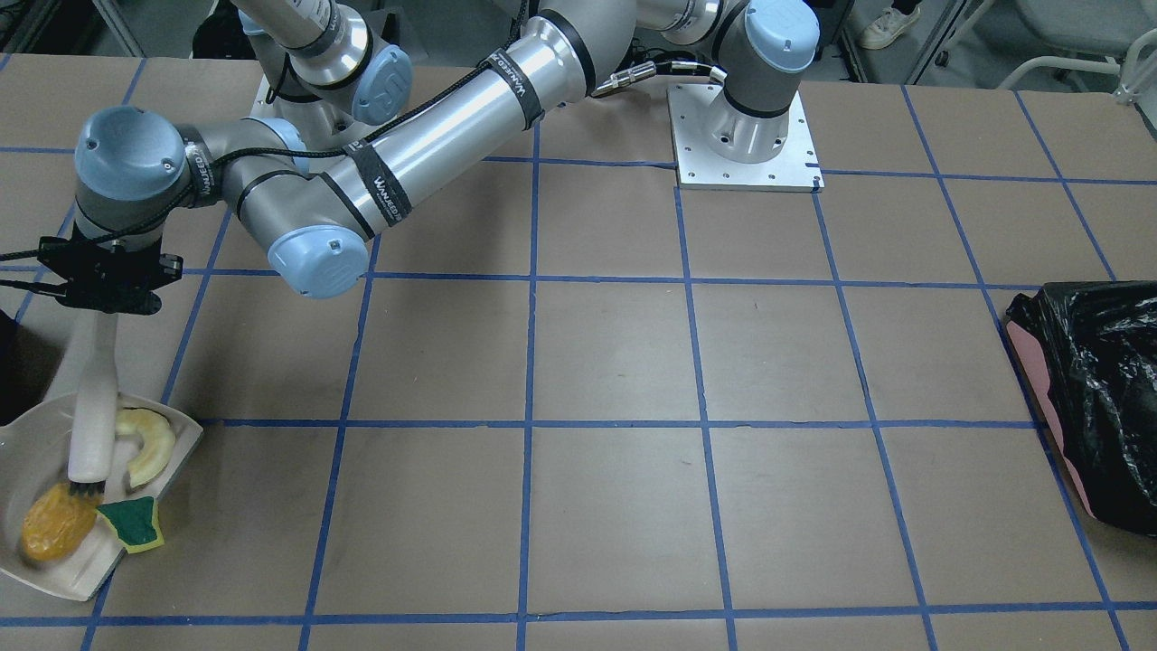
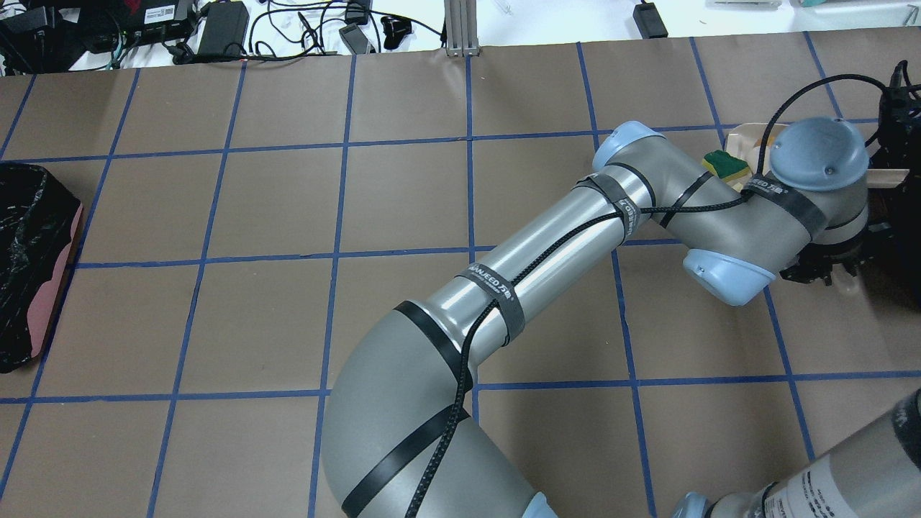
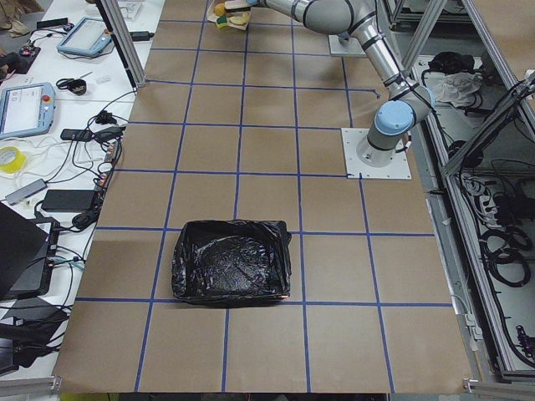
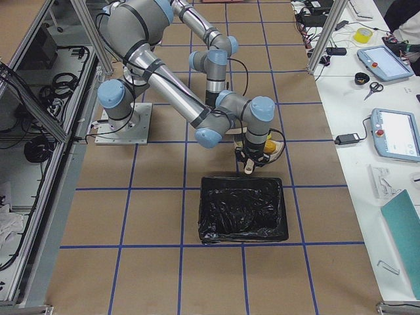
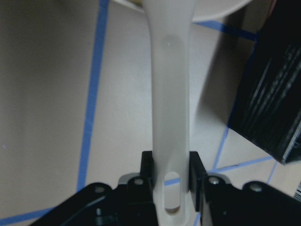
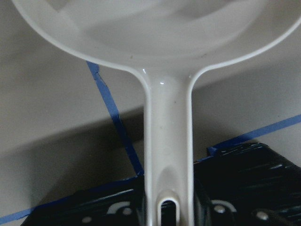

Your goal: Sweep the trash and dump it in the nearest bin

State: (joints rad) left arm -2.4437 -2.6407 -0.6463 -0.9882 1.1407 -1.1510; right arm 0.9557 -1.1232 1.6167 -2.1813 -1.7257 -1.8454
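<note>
The white dustpan (image 1: 63,579) lies at the table's end on my right. In it are the brown-orange lump (image 1: 54,533) and the pale yellow crescent (image 1: 149,443). The green-and-yellow sponge chunk (image 1: 134,524) sits on its lip and also shows in the overhead view (image 2: 727,165). My left gripper (image 1: 99,303) reaches across and is shut on the white brush (image 1: 92,425), whose bristles touch the lump. My right gripper (image 6: 167,209) is shut on the dustpan's handle (image 6: 167,141). The black bin (image 4: 243,210) stands right beside the dustpan; only a dark sliver of it (image 1: 11,362) shows in the front view.
The pink bin lined with a black bag (image 1: 1094,398) stands at the table's far opposite end (image 2: 29,266). My left arm's forearm (image 2: 547,244) stretches across the middle of the table. Blue tape lines grid the brown tabletop.
</note>
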